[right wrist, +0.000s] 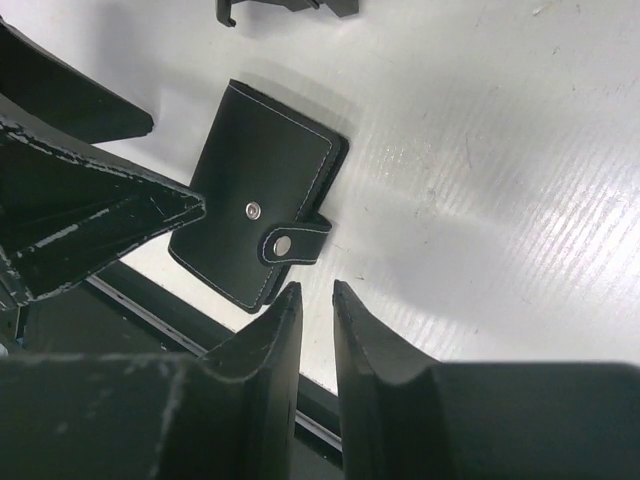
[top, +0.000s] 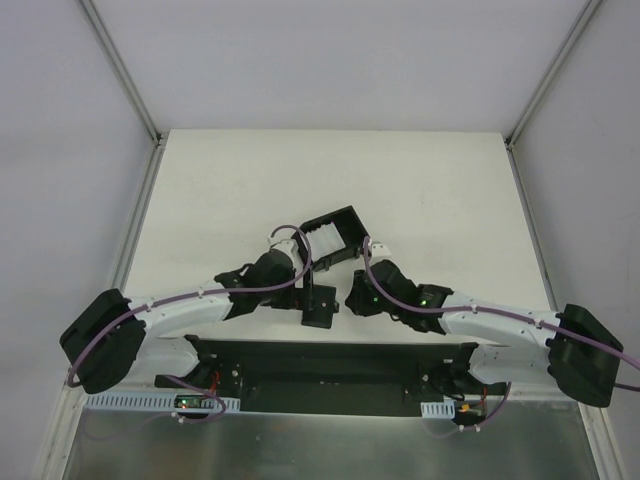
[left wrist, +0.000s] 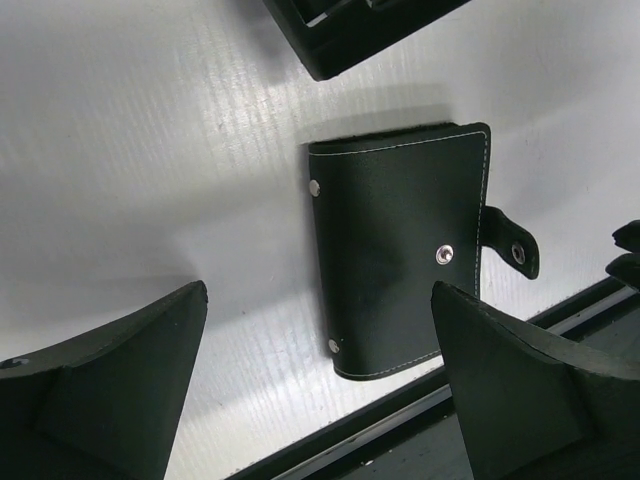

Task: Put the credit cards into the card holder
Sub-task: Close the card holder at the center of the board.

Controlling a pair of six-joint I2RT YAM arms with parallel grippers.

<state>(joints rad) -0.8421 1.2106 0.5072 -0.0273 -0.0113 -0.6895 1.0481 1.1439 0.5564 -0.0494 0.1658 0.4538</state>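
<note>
The card holder [top: 320,305] lies folded shut on the white table between the two grippers. It is a flat black wallet [left wrist: 400,260] with pale stitching. Its clasp tab [left wrist: 515,250] is off the stud on the cover [right wrist: 253,209]. My left gripper [left wrist: 320,288] hangs over the card holder's near end, open wide with nothing between its fingers. My right gripper [right wrist: 315,288] is just beside the tab corner of the card holder [right wrist: 255,215]. Its fingers stand a narrow gap apart, holding nothing. White credit cards show in the black tray in the top view.
A black walled tray [top: 335,235] stands just beyond the card holder, and part of it shows in the wrist views [left wrist: 350,30]. The black base rail [top: 330,360] runs along the near edge. White walls enclose the table on three sides.
</note>
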